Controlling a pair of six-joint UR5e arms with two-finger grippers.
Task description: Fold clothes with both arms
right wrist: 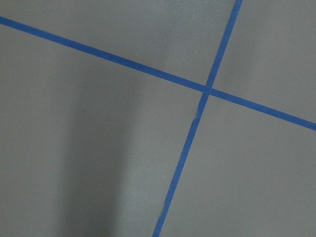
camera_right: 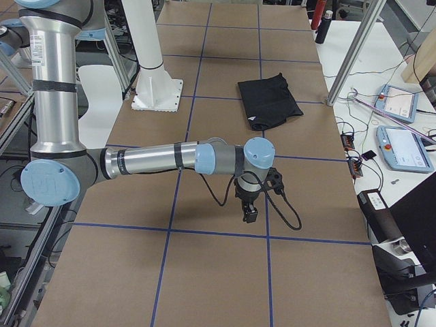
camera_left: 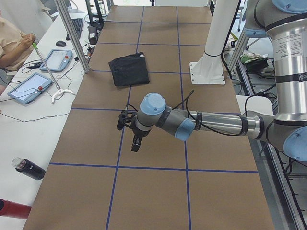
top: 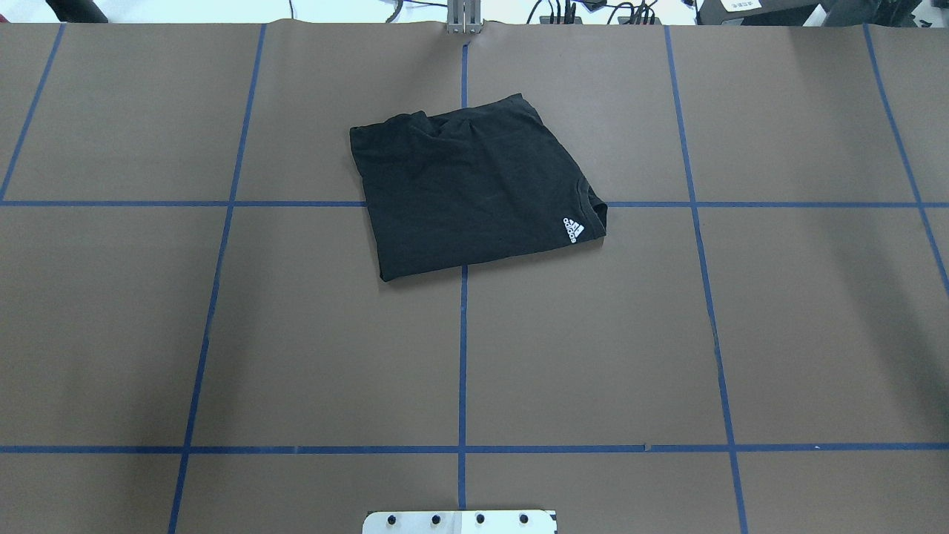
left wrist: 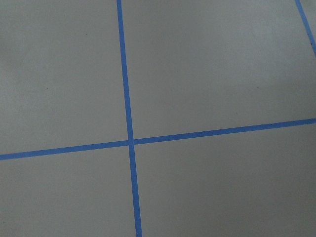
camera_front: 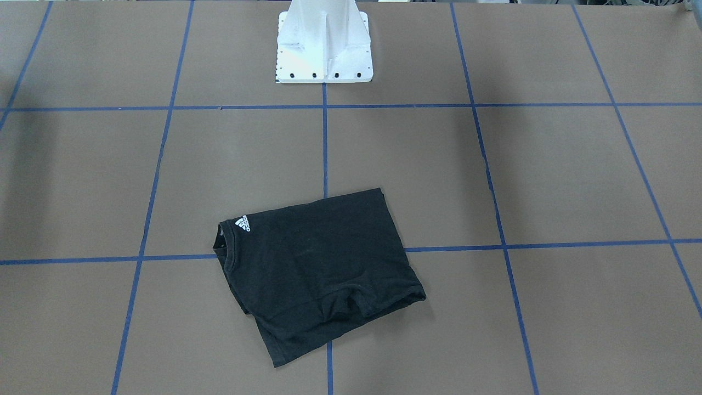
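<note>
T-shirt [top: 474,189] lies folded on the worktop [top: 667,334], left tool [camera_left: 136,143] and right tool [camera_right: 249,212] well away, both open and empty; I'd just smooth that rumpled far edge.

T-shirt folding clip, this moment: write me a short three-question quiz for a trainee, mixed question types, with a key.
1. True or false: the black T-shirt lies folded on the table, and neither the left gripper nor the right gripper touches it.
2. In the overhead view, the white logo sits at the shirt's: A) near right corner; B) far left corner; C) centre.
3. How many garments lie on the table?
Key: 1 true; 2 A; 3 one.
</note>
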